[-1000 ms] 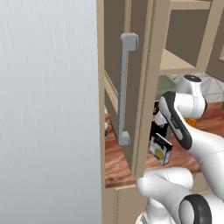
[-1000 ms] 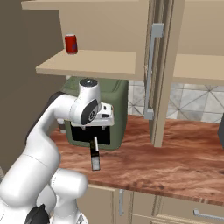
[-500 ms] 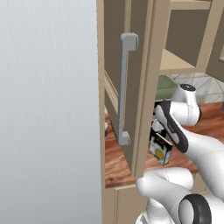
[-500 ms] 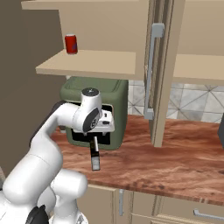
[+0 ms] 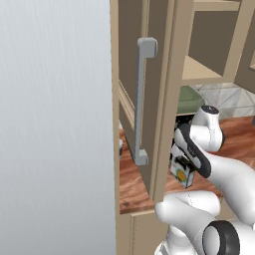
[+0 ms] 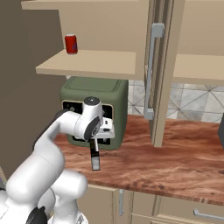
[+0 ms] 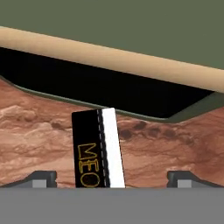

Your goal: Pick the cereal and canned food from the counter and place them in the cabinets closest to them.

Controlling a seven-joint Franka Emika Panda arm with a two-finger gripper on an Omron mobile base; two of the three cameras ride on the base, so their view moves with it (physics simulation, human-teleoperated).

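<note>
My gripper (image 7: pixel 112 179) spread wide over the cereal (image 7: pixel 99 148), fingertips (image 7: pixel 41 178) flanking the upright box, counter (image 7: pixel 39 131) beneath, green appliance (image 6: pixel 94 94) just behind.

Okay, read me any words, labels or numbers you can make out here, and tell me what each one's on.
"MEO": yellow outlined letters on the black face of the cereal box, hand view; the word runs on below the frame edge.
Round yellow-orange picture on the box front, left base view: too small to read.
Red can on the shelf: no legible label.
</note>
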